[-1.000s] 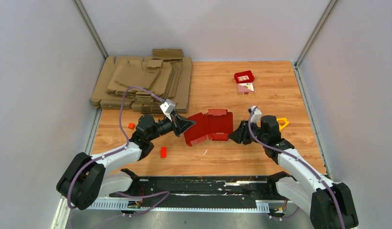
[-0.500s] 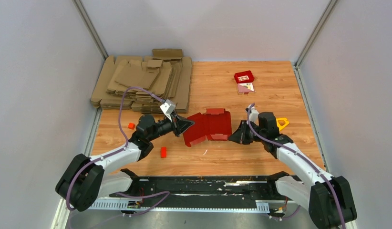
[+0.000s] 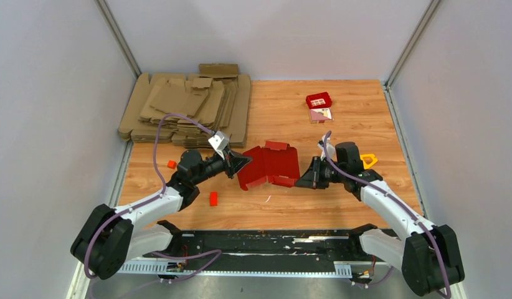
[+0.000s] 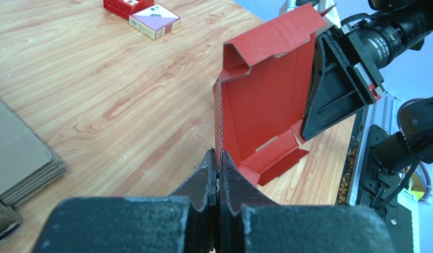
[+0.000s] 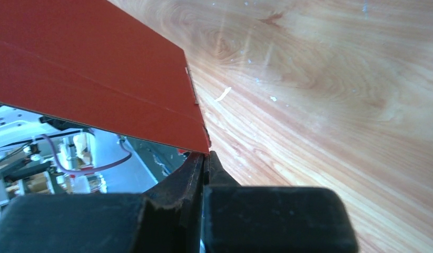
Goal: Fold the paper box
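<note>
Item: paper box (image 3: 272, 163), plain red card, table centre, long axis 9–3 o'clock. Left gripper (image 3: 243, 163) clamped on its 9 o'clock edge. Right gripper (image 3: 298, 182) fully closed, tips touching its 4 o'clock corner.

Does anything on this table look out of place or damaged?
Only small things. A white scrap lies on the table near the red box, and the brown cardboard sheets are piled unevenly. I see no spill.
</note>
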